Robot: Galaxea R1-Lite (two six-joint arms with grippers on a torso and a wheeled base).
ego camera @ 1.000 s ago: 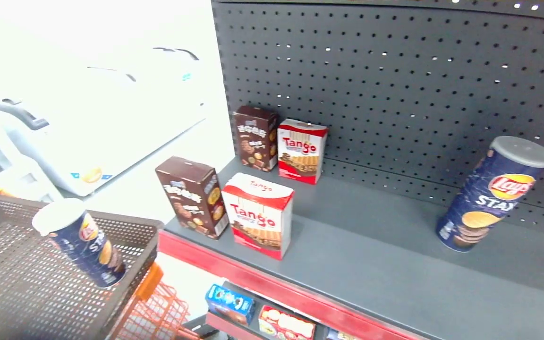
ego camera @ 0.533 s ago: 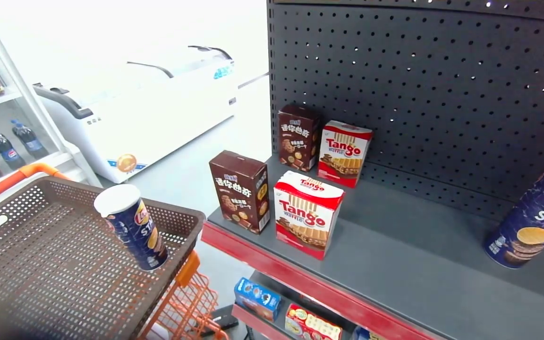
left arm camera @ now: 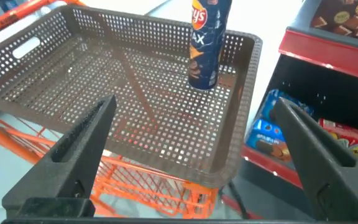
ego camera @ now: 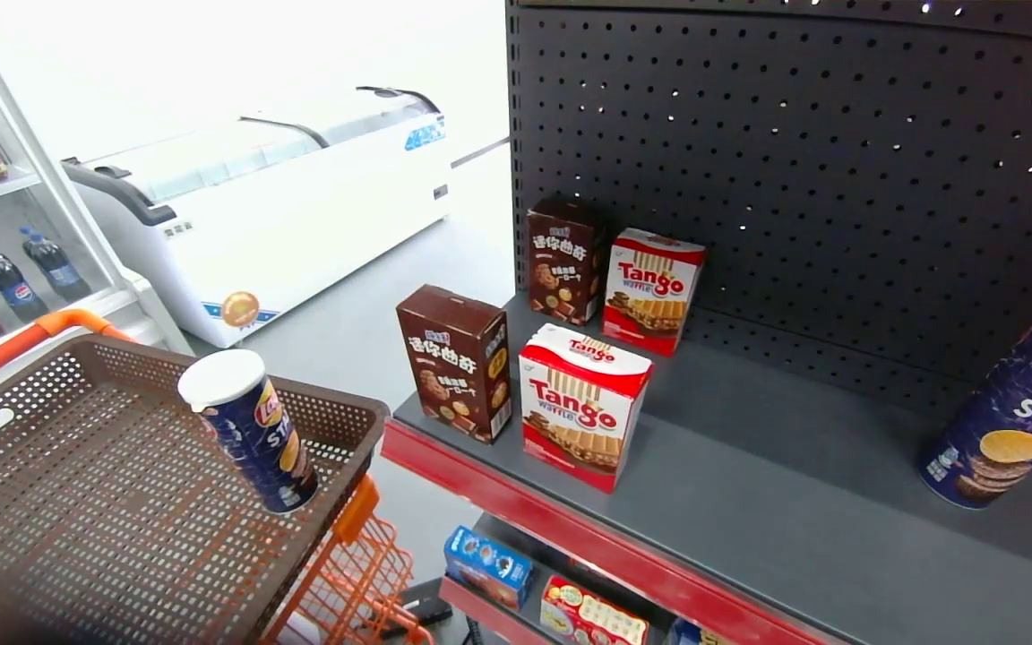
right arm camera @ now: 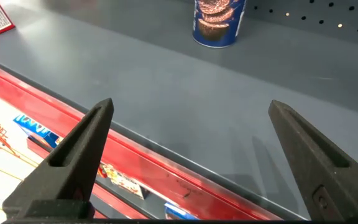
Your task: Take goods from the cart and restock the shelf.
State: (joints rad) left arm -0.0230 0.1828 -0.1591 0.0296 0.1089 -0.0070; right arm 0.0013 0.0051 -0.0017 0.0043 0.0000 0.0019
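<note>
A dark blue chips can point(ego camera: 252, 430) with a white lid stands upright in the brown mesh basket point(ego camera: 50, 502) of the cart, near the corner closest to the shelf. My left gripper point(left arm camera: 194, 102) hangs open above the basket point(left arm camera: 104, 93), short of the can point(left arm camera: 207, 43), holding nothing. A second chips can point(ego camera: 1009, 412) stands on the grey shelf point(ego camera: 749, 502) at the right, by the pegboard. My right gripper point(right arm camera: 191, 107) is open over the shelf's front edge, with that can point(right arm camera: 218, 18) some way ahead of it.
Two brown boxes point(ego camera: 458, 358) and two red-and-white wafer boxes point(ego camera: 583, 403) stand at the shelf's left end. A black pegboard point(ego camera: 794, 179) backs the shelf. Snack packs point(ego camera: 489, 564) lie on the lower shelf. The cart's orange frame point(ego camera: 355, 573) shows below the basket. A white chest freezer point(ego camera: 274, 197) stands behind.
The head camera swung left during the first half second, so shelf and cart sit further right in the picture. Since then only my left gripper has moved.
</note>
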